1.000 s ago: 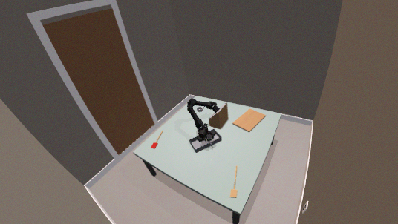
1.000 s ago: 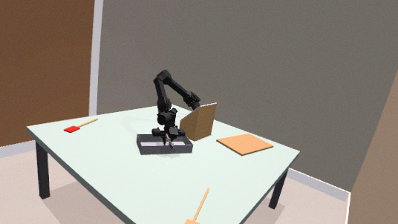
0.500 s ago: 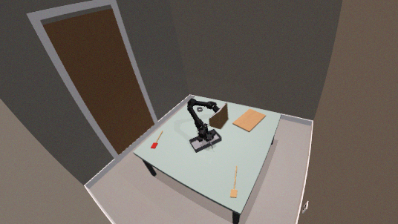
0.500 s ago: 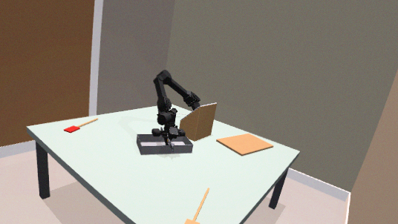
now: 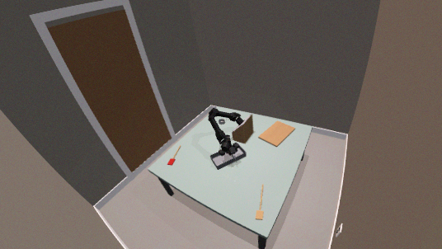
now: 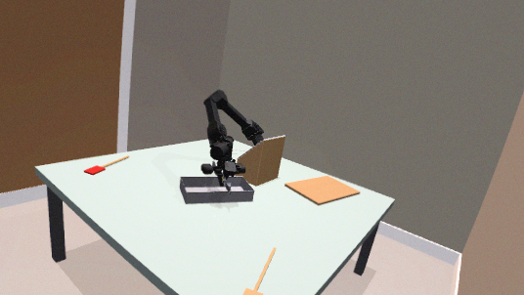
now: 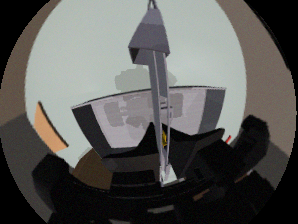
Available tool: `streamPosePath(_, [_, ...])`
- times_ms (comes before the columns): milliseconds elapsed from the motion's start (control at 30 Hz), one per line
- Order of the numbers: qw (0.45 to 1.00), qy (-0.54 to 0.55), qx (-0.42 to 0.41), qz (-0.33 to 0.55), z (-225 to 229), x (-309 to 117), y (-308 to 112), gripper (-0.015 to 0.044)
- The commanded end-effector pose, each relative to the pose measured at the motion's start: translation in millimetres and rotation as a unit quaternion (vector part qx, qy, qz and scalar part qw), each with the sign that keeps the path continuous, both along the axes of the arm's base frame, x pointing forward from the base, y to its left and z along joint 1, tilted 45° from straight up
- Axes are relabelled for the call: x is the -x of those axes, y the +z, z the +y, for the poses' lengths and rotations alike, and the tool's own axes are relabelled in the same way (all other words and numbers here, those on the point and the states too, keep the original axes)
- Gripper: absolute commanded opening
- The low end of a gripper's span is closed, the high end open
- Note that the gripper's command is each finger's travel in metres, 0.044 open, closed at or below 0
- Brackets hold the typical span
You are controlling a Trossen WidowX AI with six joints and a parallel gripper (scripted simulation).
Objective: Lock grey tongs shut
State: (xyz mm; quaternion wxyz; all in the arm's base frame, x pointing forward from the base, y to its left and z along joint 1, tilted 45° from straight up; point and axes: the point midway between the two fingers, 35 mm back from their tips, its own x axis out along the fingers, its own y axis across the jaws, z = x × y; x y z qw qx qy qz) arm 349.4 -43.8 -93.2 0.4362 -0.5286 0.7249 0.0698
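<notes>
The grey tongs (image 7: 156, 75) show best in the wrist view, hinge end at the top and both arms close together, running down between the fingers. My gripper (image 5: 232, 153) (image 6: 224, 181) (image 7: 154, 124) is shut on the tongs' arms, low over the roasting tin (image 5: 218, 165) (image 6: 215, 196) (image 7: 215, 110). A small yellow mark shows between the fingers. The top and exterior views are too small to tell how the tongs are tilted, and whether their lock has caught does not show. The wooden board (image 5: 277, 133) (image 6: 323, 190) (image 7: 47, 132) lies flat and bare, away from the tin.
An upright brown panel (image 5: 243, 133) (image 6: 268, 161) stands between the tin and the board, close beside the arm. A red-headed spatula (image 5: 171, 162) (image 6: 94, 170) lies on the table's left. A wooden spatula (image 5: 259, 215) (image 6: 265, 271) lies near the front corner. A small grey ring (image 5: 222, 121) lies behind the arm.
</notes>
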Motion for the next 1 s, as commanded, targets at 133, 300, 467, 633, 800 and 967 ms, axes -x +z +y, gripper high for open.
streamPosePath(133, [1.0, 0.008, -0.002, -0.013, 70.8, -5.8, 71.6, -0.015])
streamPosePath(300, [1.0, 0.008, -0.002, -0.013, 70.8, -5.8, 71.6, -0.015])
streamPosePath(467, [1.0, 0.008, -0.002, -0.013, 70.8, -5.8, 71.6, -0.015])
streamPosePath(633, [1.0, 0.006, -0.001, -0.014, 72.0, -4.6, 66.2, -0.015])
streamPosePath(800, [0.999, -0.016, -0.008, -0.039, 97.1, 1.2, 49.7, -0.015])
streamPosePath(967, [0.997, -0.038, -0.017, -0.065, 128.6, 13.1, 28.0, -0.015])
